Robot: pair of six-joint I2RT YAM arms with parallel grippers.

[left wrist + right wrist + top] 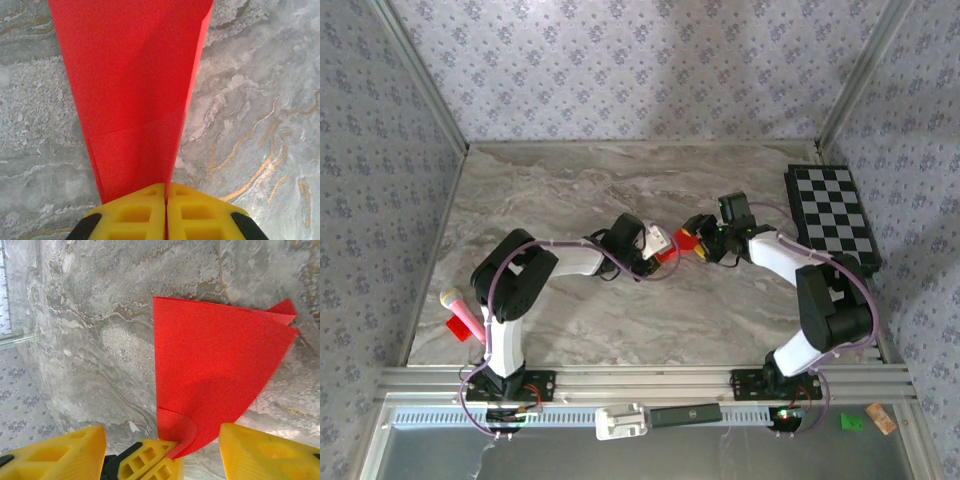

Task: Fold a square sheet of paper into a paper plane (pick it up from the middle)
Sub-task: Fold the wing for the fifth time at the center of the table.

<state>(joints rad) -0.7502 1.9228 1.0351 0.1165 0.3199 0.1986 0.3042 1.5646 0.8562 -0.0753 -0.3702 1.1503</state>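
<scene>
Marble table (570, 200): grey-veined stone that bears everything in the scene.
Chequered board (832, 215): black and white, lying at the right edge, well apart from the work.
Red paper (135, 90): an already creased, tapering shape in the middle of the table, between the two grippers. I cannot tell whether its underside touches the stone.
Paper, risk: only one narrow end is pinched, so the broad free end may sag or twist and let the folds spring open. An edge near the right gripper already curls up, and closing on that curl would likely press in a stray crease. Because the sheet is thin, pulling against the pinch could tear it.
Paper, heading: the left wrist view shows it narrowest at the pinched end and widening away from it. Its long axis follows that gripper's reach. From above it runs roughly left to right, the right end a little farther back.
Left gripper (166, 192): yellow fingers pressed together, clamping the paper's narrow end.
Right gripper (162, 432): yellow fingers spread wide to either side of the paper, grasping nothing.
Pink stick (463, 312): near the left edge, far from the folding.
Red scrap (455, 326): small, lying beside the pink stick.
</scene>
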